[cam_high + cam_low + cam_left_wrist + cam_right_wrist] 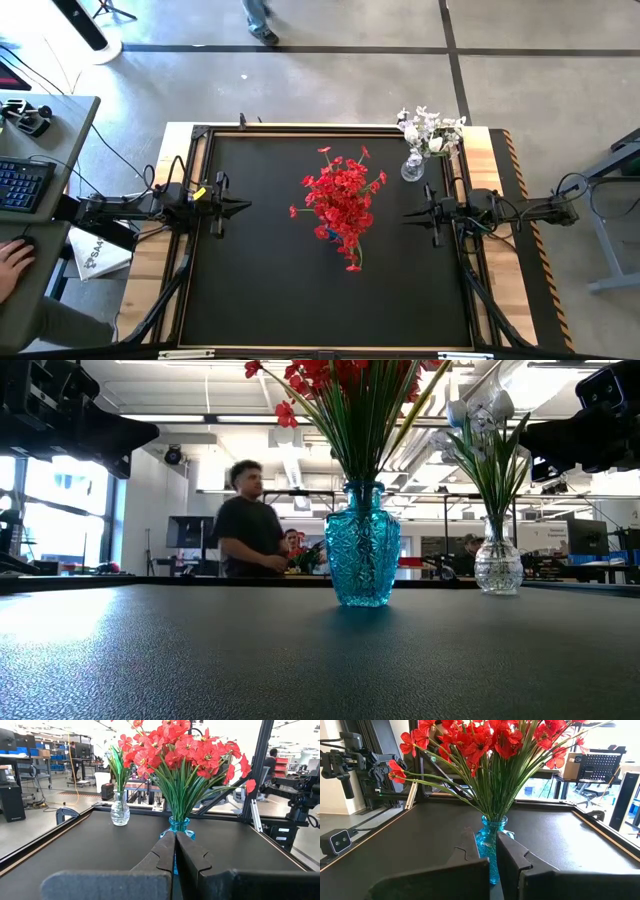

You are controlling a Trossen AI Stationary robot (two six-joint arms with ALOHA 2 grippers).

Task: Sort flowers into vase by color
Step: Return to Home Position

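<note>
The red flowers [340,205] stand bunched in a blue cut-glass vase [363,555] at the middle of the black table. The white flowers [430,130] stand in a small clear vase [498,565] near the far right corner. My left gripper [248,207] hovers left of the red bunch, pointing at it, with its fingers shut together [175,837]. My right gripper [406,215] hovers right of the bunch, also pointing at it, with a narrow gap between its fingers [487,837]. Neither touches anything. No flowers lie on the table.
A raised dark frame [200,240] runs around the table top. Bare table surface lies in front of and behind the blue vase. A person [250,520] stands in the room beyond the table. A hand [12,255] rests at a desk with a keyboard [20,185] off the left edge.
</note>
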